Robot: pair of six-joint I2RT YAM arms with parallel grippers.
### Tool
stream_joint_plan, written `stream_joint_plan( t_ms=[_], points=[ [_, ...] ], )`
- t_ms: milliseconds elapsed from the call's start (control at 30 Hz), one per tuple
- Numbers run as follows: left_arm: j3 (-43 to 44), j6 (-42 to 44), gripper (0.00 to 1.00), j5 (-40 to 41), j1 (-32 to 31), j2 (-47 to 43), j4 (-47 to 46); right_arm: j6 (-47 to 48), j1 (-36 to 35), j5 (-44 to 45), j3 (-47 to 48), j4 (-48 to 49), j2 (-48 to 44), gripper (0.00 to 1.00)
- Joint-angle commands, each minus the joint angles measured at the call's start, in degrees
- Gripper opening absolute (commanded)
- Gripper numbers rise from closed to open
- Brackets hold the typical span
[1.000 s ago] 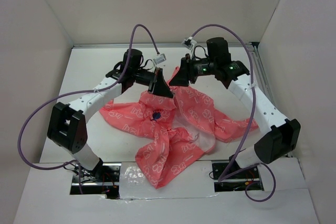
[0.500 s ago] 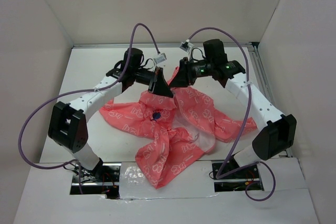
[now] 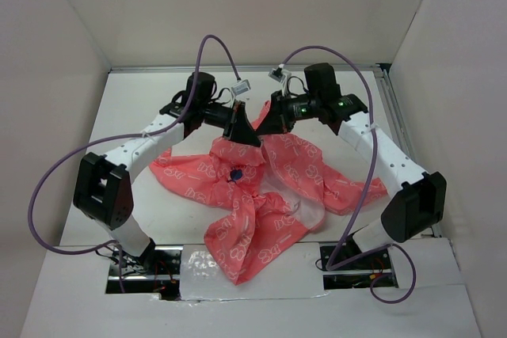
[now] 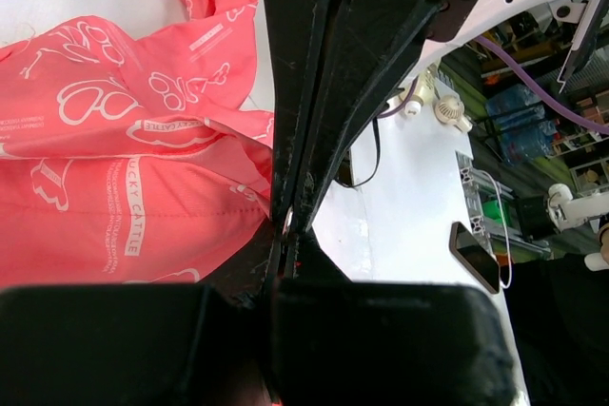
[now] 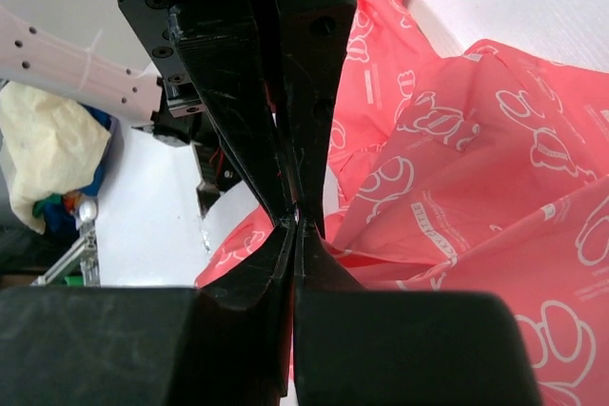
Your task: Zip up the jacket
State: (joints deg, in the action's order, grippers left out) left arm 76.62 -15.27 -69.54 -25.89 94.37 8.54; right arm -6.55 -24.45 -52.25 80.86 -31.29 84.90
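The coral-pink jacket (image 3: 277, 172) with white outline print lies crumpled mid-table, its dark blue chest mark (image 3: 235, 173) facing up. At its far edge the fabric rises into a small peak. My left gripper (image 3: 245, 134) is shut on that peak. My right gripper (image 3: 261, 126) meets it tip to tip and is shut too, a sliver of red between its jaws. In the left wrist view the jacket (image 4: 114, 187) spreads left of my left gripper (image 4: 285, 225). In the right wrist view the jacket (image 5: 495, 159) fills the right side beside my right gripper (image 5: 297, 221). What exactly sits between the tips is hidden.
White walls enclose the white table (image 3: 135, 108) on three sides. A metal rail (image 3: 394, 116) runs along the right edge. Purple cables (image 3: 214, 41) arch above both arms. One jacket sleeve (image 3: 238, 263) hangs over the near edge between the arm bases.
My right gripper has lowered slightly and gone from open to shut at the raised fabric peak. The left arm and the jacket have stayed put.
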Motion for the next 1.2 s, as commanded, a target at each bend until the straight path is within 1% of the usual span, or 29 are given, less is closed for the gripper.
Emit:
stream_joint_plan(
  t_ms=[0, 67, 133, 300, 367, 433, 500, 567, 667, 700, 733, 767, 933, 967, 1033, 1167],
  points=[
    [1.95, -0.03, 0.0, -2.01, 0.14, -0.06, -1.6, -3.11, -0.87, 2.14, -1.14, 5.7, -3.86, 0.0],
    [2.22, -0.2, 0.0, -1.57, 0.22, 0.29, -1.07, -3.82, -1.13, 4.42, -1.15, 6.59, -5.09, 0.0],
    [1.78, -1.07, 0.0, -1.3, 0.49, 0.29, -0.8, -2.34, -0.95, 6.36, -0.62, 5.54, -5.8, 0.0],
    [1.95, -4.42, 0.0, -2.53, 1.54, 1.43, -2.48, 0.92, -1.04, 6.72, -1.84, 0.97, -8.08, 0.0],
    [2.92, -3.9, 0.0, -1.92, 1.89, 1.96, -1.25, 0.57, -0.87, 7.07, -4.04, 1.84, -10.01, 0.0],
    [3.36, -3.54, 0.0, -1.39, 2.07, 1.96, 0.08, -0.83, -0.78, 9.0, -6.32, 4.11, -12.55, 0.0],
    [2.75, -3.54, 0.0, -2.61, 2.33, 1.61, -0.1, -2.32, -0.78, 11.81, -7.81, 5.7, -14.06, 0.0],
    [2.22, -4.07, 0.0, -2.79, 2.42, 1.17, -1.41, -0.76, -0.43, 10.68, -7.82, 5.54, -15.38, 0.0],
    [1.69, -6.34, 0.0, -3.93, 2.42, 1.08, -3.34, 3.71, -1.12, 7.17, -6.86, 2.65, -14.68, 0.0],
    [1.87, -7.22, 0.0, -4.63, 2.51, 1.43, -3.78, 5.39, -1.56, 6.9, -5.99, -0.5, -13.9, 0.0],
    [2.21, -8.8, 0.0, -4.99, 2.6, 1.61, -4.4, 5.93, -3.22, 8.29, -5.45, -1.66, -13.63, 0.0],
    [2.83, -9.77, 0.0, -5.25, 2.69, 2.04, -4.58, 9.41, -3.85, 9.52, -4.93, -2.98, -13.36, 0.0],
    [4.85, -16.27, 0.0, -6.04, 4.53, 3.01, -5.28, 11.37, -5.96, 15.15, -6.06, -4.83, -13.45, 0.0],
    [5.55, -17.24, 0.0, -5.79, 4.88, 3.02, -4.94, 12.34, -6.4, 15.25, -5.89, -5.44, -13.27, 0.0],
    [6.87, -18.83, 0.0, -2.64, 5.5, 3.1, -3.09, 13.48, -7.1, 15.69, -5.98, -6.15, -12.84, 0.0],
    [8.55, -21.73, 0.0, -1.66, 6.55, 4.16, -0.54, 14.54, -10.52, 17.53, -7.38, -7.38, -11.78, 0.0]
  ],
)
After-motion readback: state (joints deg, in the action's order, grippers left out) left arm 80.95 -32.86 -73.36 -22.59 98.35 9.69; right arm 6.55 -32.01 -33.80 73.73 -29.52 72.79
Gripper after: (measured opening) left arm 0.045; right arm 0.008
